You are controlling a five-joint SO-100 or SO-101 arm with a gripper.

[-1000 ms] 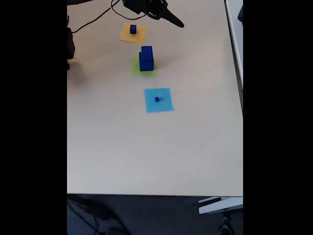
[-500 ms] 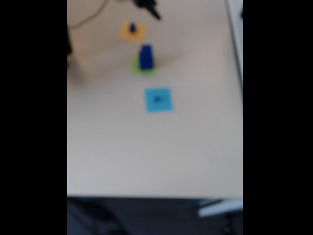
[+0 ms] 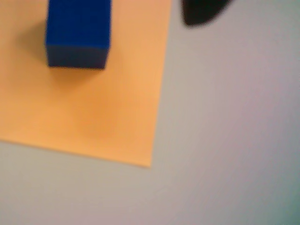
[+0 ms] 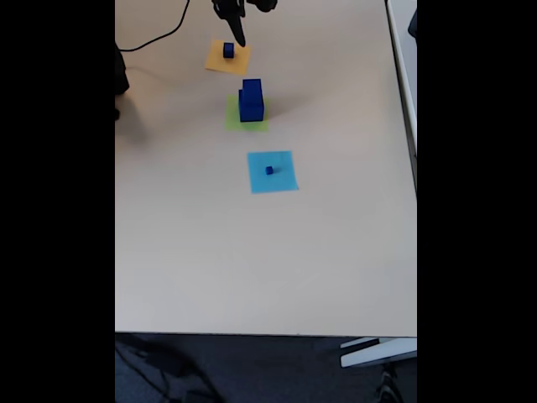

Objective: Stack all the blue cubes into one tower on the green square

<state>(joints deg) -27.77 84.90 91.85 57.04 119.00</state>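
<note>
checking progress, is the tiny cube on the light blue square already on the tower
No, the tiny cube sits alone on the light blue square, apart from the tower.

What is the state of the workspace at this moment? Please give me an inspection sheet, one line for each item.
Surface: pale beige table, bare over its near half.
Job's things: two-cube blue stack stands on the green square; a small blue cube sits on the orange square; a tiny blue cube sits on the light-blue square.
Clutter: nothing seen.
Gripper: the gripper hangs at the orange square's right edge, beside the small cube; the fixed view does not settle whether it is open or shut. The wrist view is blurred; one dark fingertip shows right of the cube.
Cables: a black cable runs across the far left of the table.
Surroundings: dark floor below the near table edge.
</note>
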